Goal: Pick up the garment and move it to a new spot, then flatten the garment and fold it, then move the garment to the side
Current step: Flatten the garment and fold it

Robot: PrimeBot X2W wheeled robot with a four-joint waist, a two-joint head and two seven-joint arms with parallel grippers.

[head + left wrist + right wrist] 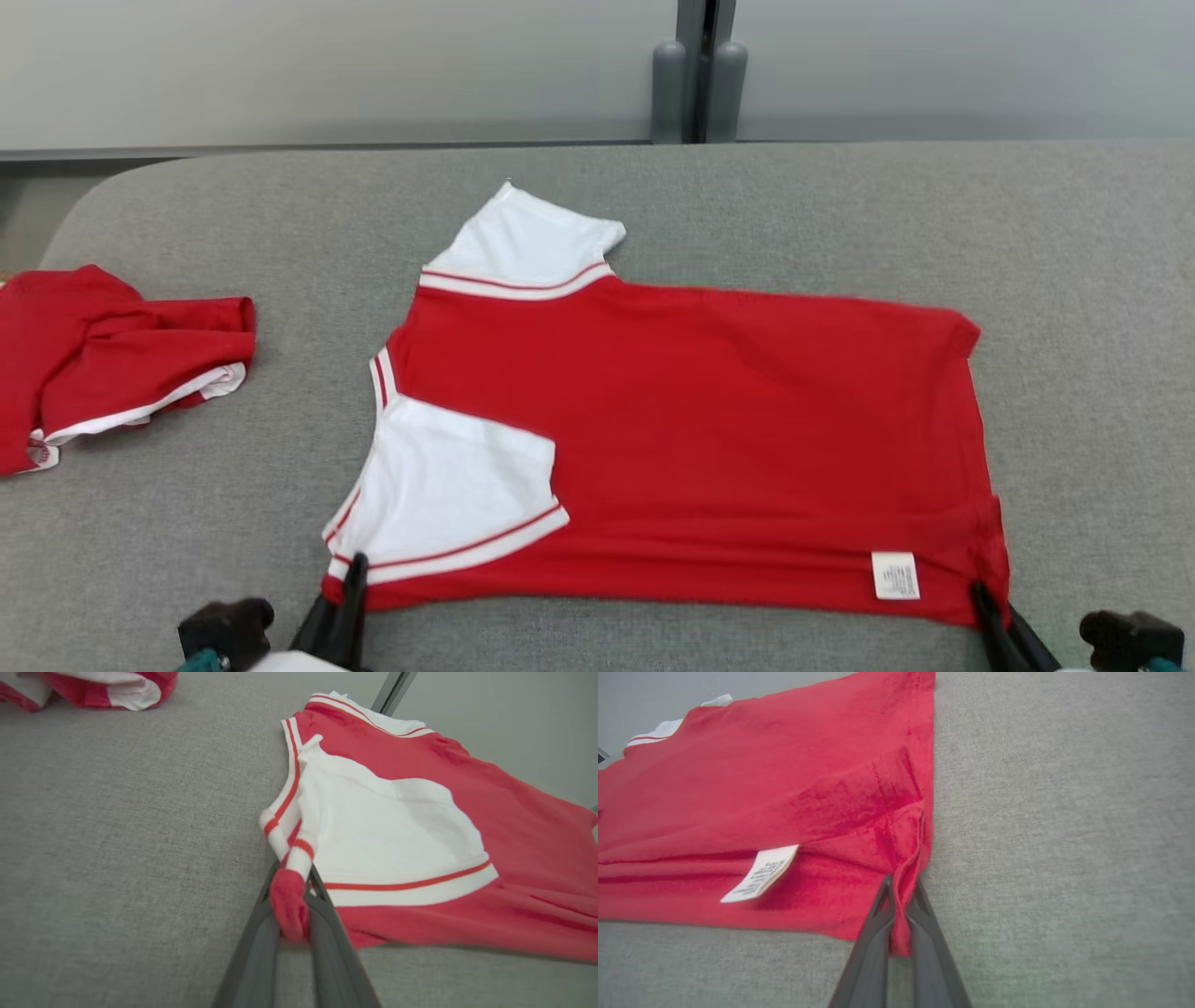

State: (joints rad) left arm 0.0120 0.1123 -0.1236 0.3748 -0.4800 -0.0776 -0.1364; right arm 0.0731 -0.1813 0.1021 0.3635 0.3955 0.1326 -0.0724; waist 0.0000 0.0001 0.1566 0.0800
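1. Garment (691, 420) lay spread flat, right of the crumpled shirt (112, 355).
2. Left gripper (294, 879) pinched the corner nearest that shirt; right gripper (902, 891), the farthest hem corner.
3. Risk — uneven pull could slip a thin pinch.

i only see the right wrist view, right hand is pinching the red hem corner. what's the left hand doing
Observer: The left hand is shut on the shirt at its near shoulder corner, beside the white sleeve that is folded in over the red body.
Operator: ok, anything else lying around
Observer: Yes, a second red garment lies crumpled at the left end of the grey surface, apart from the shirt.
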